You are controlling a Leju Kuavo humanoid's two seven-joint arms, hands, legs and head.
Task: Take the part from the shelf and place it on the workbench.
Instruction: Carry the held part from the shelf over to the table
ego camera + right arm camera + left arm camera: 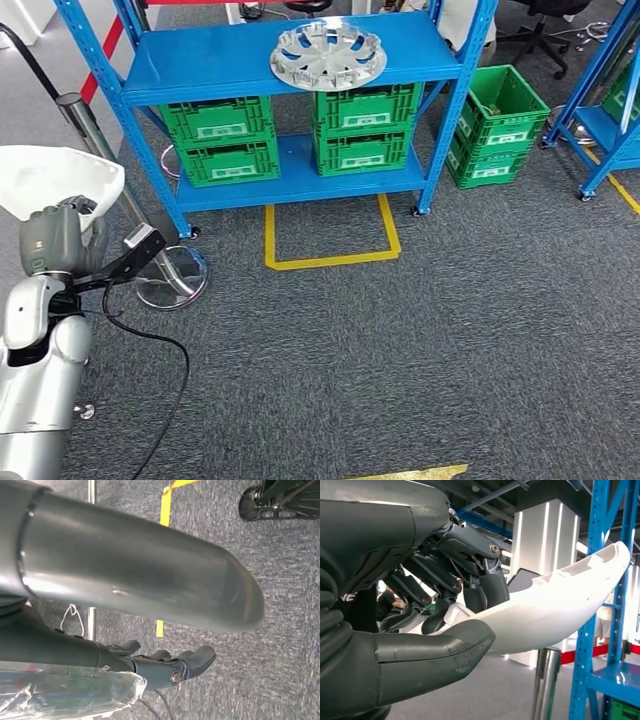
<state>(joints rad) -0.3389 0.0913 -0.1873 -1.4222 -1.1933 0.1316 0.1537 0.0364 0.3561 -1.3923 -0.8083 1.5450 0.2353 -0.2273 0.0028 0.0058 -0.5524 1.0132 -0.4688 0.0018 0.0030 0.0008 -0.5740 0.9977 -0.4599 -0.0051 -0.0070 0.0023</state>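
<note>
Head view: left hand (pixel 56 240) grips curved white plastic part (pixel 60 180) at lower left, well apart from blue metal shelf (pixel 226 60).
Left wrist view: fingers (pixel 486 587) clamp part against thumb.
Right wrist view: right hand (pixel 170 662) empty above grey carpet (pixel 283 630), fingers loosely extended.

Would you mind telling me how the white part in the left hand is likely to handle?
The white part looks like a thin, curved shell, so probably light and fairly stiff. Its glossy surface may slip. The left hand grips one end, so it may sag.
</note>
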